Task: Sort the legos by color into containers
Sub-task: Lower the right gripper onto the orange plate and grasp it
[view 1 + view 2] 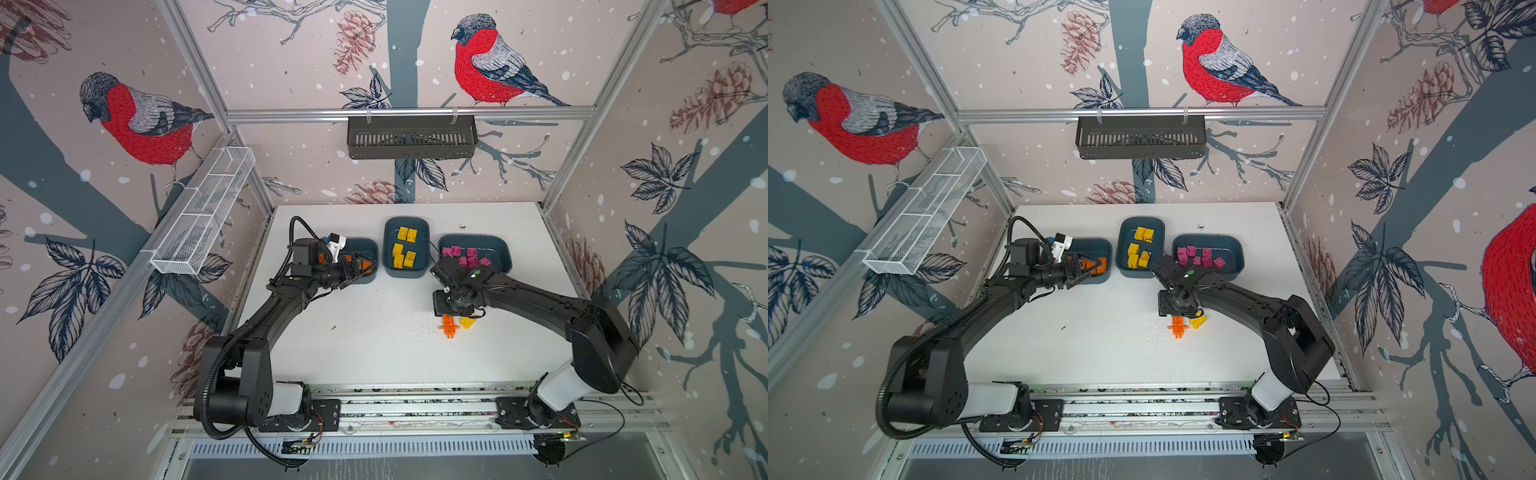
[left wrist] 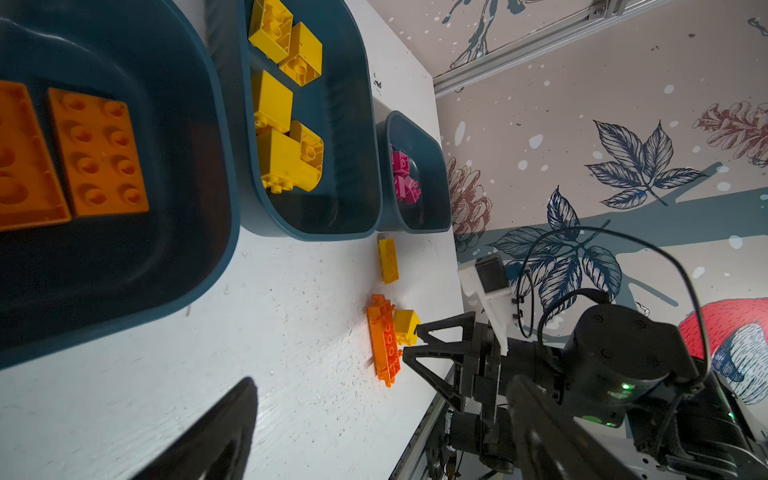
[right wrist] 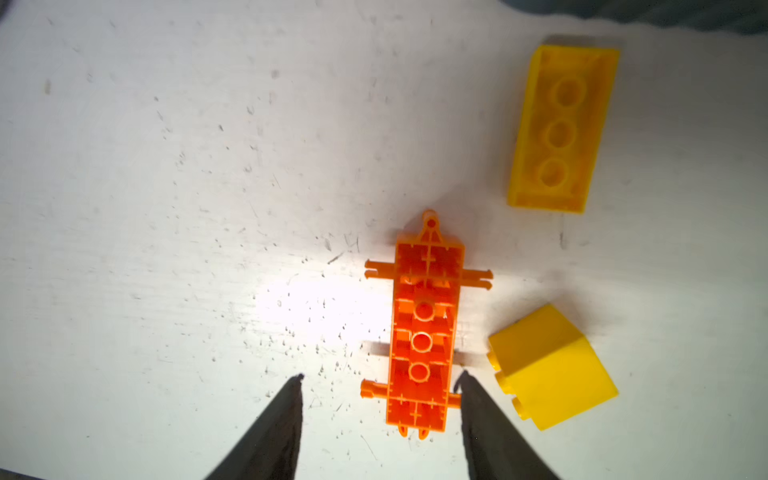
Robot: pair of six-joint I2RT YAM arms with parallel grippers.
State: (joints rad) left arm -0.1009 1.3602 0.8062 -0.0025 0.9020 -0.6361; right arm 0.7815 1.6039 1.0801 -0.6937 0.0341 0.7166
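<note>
While my right tool (image 3: pixel 381 375) hangs open over the desk (image 3: pixel 166 208), the long orange piece (image 3: pixel 424 328) lies between its jaws, with two loose yellow bricks (image 3: pixel 552 365) beside it. My left tool (image 1: pixel 360 266) gapes empty over the tub (image 1: pixel 368 248) holding orange bricks (image 2: pixel 97 151). The middle tub (image 1: pixel 406 272) holds sorted yellow bricks (image 1: pixel 409 258); the third tub (image 1: pixel 496 251) holds pink bricks (image 1: pixel 471 261).

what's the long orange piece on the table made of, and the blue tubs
Long orange piece: looks like moulded hard plastic, glossy and slightly translucent; thin ribs, round sockets and side pegs show on its upturned hollow face. Teal tubs: probably plastic too, smooth with a semi-gloss finish; seamless rounded walls catch soft highlights.
</note>
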